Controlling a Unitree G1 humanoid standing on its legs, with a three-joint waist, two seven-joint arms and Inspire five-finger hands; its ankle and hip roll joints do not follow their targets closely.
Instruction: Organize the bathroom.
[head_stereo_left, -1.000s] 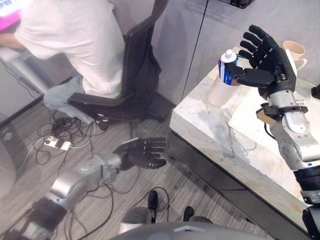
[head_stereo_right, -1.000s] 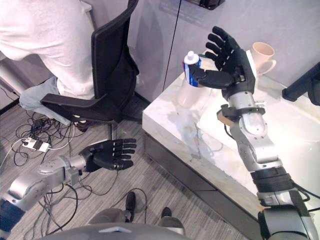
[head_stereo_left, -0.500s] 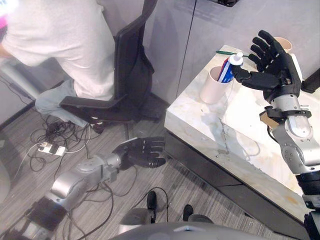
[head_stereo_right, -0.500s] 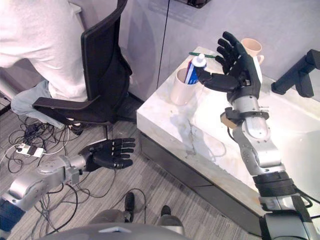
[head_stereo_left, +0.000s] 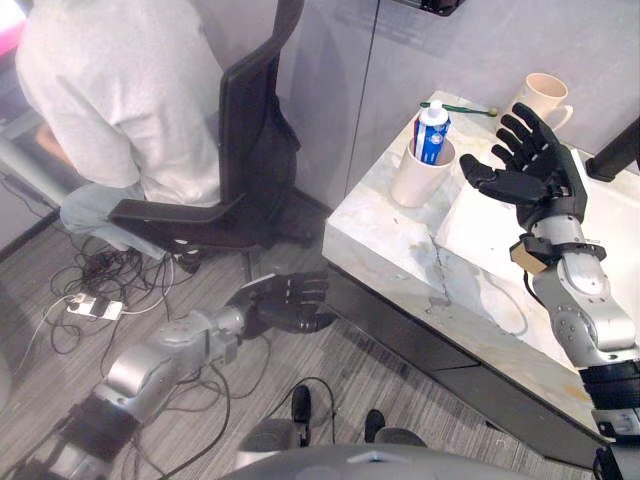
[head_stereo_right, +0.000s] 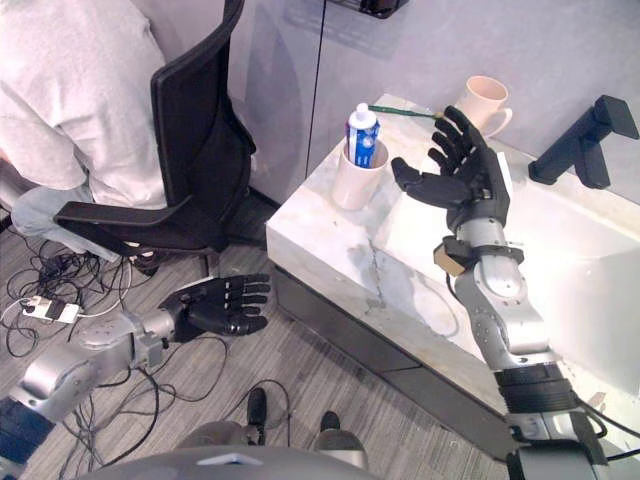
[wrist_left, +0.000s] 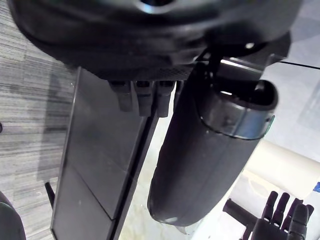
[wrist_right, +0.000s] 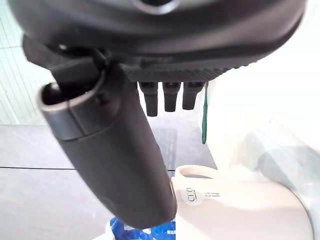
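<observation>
Left of the counter (head_stereo_right: 330, 235), person's chair (head_stereo_right: 195, 130).

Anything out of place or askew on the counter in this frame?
Only the green toothbrush, lying loose on the counter behind the cup instead of standing in it. The toothpaste stands upright in the cup; nothing looks spilled.

Blue-white toothpaste tube (head_stereo_left: 432, 133) upright in cup (head_stereo_left: 415, 179)

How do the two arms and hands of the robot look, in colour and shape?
Both arms are silver-grey, rounded metal segments with black bands at the joints. Each ends in a dark, matte hand: left hand, right hand. A tan block sits at the right wrist.
</observation>
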